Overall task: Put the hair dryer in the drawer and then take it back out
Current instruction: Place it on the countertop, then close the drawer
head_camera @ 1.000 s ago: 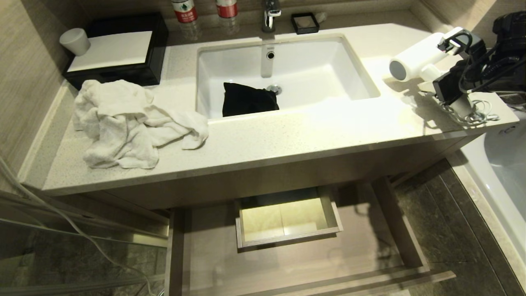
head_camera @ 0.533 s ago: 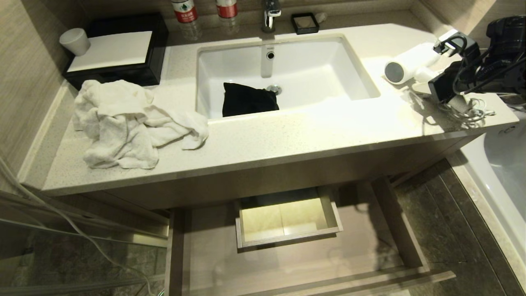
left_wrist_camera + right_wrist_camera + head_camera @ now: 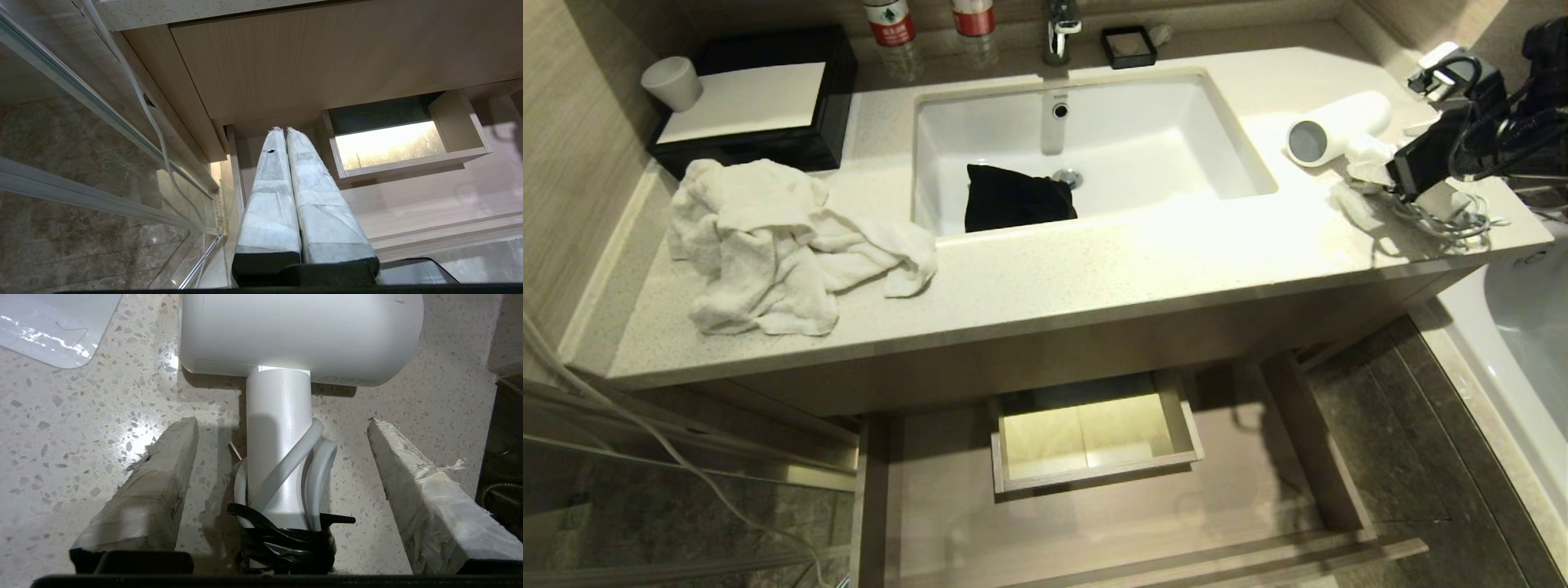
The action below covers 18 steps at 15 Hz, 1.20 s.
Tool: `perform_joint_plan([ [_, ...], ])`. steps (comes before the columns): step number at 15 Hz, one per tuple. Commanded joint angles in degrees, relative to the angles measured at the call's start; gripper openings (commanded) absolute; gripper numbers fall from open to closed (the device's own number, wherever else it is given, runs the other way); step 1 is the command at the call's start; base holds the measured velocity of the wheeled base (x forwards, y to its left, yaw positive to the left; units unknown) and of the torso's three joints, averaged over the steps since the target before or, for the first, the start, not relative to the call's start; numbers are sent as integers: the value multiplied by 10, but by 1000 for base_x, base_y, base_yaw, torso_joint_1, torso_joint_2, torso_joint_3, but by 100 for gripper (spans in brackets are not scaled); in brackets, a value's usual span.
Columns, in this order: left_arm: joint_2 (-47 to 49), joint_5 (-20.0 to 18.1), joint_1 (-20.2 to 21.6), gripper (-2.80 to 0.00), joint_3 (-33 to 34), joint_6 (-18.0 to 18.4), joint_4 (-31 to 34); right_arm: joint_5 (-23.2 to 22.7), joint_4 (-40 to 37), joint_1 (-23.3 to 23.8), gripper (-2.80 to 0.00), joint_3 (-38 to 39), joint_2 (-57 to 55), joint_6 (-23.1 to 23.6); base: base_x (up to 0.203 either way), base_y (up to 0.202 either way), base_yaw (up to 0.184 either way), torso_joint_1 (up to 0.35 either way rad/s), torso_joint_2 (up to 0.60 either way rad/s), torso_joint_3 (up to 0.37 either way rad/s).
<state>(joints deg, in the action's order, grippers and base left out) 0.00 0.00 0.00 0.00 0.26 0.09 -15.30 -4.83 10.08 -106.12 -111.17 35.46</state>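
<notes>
The small white hair dryer (image 3: 1335, 126) lies on the counter to the right of the sink, its grey end toward the basin. In the right wrist view its barrel (image 3: 300, 335) lies across the far end. The slim handle (image 3: 278, 428) points back at me, with the cord (image 3: 322, 465) looped round it and tied in black. My right gripper (image 3: 1372, 175) (image 3: 280, 424) is open, one finger on each side of the handle, neither touching it. The drawer (image 3: 1094, 523) is pulled out below the counter, nothing in it. My left gripper (image 3: 284, 130) is shut and empty by the drawer's left side (image 3: 235, 163).
A crumpled white towel (image 3: 776, 245) lies at the counter's left, by a black box (image 3: 760, 98) and a white cup (image 3: 671, 82). A black cloth (image 3: 1017, 200) sits in the sink (image 3: 1143, 106). A bathtub (image 3: 1527, 310) borders the right; a glass panel (image 3: 81, 171) stands left.
The right gripper lowered the hair dryer onto the counter and opened. The dryer now lies free, and the gripper is still around the handle.
</notes>
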Motion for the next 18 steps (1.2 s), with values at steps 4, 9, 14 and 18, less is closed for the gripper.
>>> perform_joint_plan([
  [4, 0, 0, 0, -280, 1, 0, 0, -11, 19, 15, 0, 85, 102, 10, 0, 0, 0, 0, 0, 0],
  [9, 0, 0, 0, -280, 1, 0, 0, -4, -41, 40, -280, 232, 255, 9, 0, 0, 0, 0, 0, 0],
  [14, 0, 0, 0, -280, 1, 0, 0, 27, -82, 70, -280, 281, 324, 7, 0, 0, 0, 0, 0, 0],
  [18, 0, 0, 0, -280, 1, 0, 0, 74, -123, 73, -280, 304, 355, 0, 0, 0, 0, 0, 0, 0],
])
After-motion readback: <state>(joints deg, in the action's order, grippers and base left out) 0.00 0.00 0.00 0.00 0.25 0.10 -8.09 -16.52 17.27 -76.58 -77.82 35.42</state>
